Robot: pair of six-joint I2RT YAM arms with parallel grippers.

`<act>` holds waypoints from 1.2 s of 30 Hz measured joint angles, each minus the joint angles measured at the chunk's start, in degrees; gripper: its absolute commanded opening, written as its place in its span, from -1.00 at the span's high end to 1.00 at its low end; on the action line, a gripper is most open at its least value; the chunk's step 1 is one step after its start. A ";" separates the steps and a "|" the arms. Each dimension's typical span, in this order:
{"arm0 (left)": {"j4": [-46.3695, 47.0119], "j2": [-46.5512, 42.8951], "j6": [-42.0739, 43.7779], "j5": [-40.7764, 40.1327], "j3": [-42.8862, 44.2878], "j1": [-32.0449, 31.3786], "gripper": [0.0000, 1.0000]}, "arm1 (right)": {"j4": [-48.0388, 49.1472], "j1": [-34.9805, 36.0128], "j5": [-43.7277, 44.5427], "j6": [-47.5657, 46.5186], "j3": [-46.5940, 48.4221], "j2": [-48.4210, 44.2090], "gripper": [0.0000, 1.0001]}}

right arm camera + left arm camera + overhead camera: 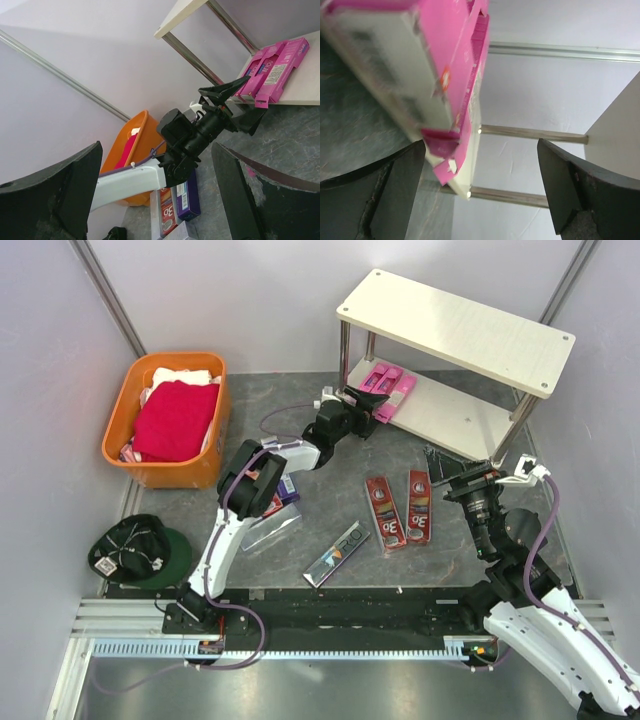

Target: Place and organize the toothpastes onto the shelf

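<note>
**A:** From above, where do the toothpastes sit?

**B:** Your bright pink slim cardboard cartons [388, 390] lie side by side at the left end of the lower board of the pale cream two-tier wooden shelf [455, 332]. The shelf stands toward the far right corner of the desk [330, 485]. Your left tool [366, 408] hovers at that end with its jaws wide and nothing in them. Two dark red flat cartons [385, 512] lie parallel mid-desk. A silver-grey carton [337, 555] lies nearer the front edge, and a purple carton [287, 495] sits beside your left arm.

**A:** And my other arm?

**B:** Your right tool [465, 475] hangs wide and empty by the shelf's near right leg, close to the red pair. I judge it well placed to take one of them. The orange plastic basket [120, 425] in the far left corner is no part of this job.

**A:** What does the left wrist show?

**B:** The pink cartons fill the upper left and their ends poke past the board's edge. They are just beside one of your fingers, not between the two. I cannot tell whether that finger touches them. I judge they are packed at that end so the bare stretch of board stays free for the rest.

**A:** And the right wrist?

**B:** Your own fingers frame the view, far apart with nothing gripped. Between them you see the left arm reaching to the board. Three pink cartons lie there long side to long side, a tidy row for the others to join.
</note>
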 measured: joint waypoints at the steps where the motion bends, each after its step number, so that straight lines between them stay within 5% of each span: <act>1: 0.28 -1.42 0.44 0.00 -2.49 0.00 -1.00 | 0.00 0.00 -0.11 0.02 0.00 0.00 -0.96; 15: 3.56 -22.47 14.19 5.51 -34.16 0.00 -1.00 | -0.02 0.00 -1.81 0.20 0.00 2.29 -0.96; 26: -12.83 -56.22 40.52 6.05 -48.15 0.04 -1.00 | 0.46 0.00 -3.87 0.13 0.00 9.46 -0.96; 36: -36.24 -64.59 54.51 3.15 -54.27 -2.86 -1.00 | 2.49 0.00 -6.47 -0.04 0.00 17.27 -0.96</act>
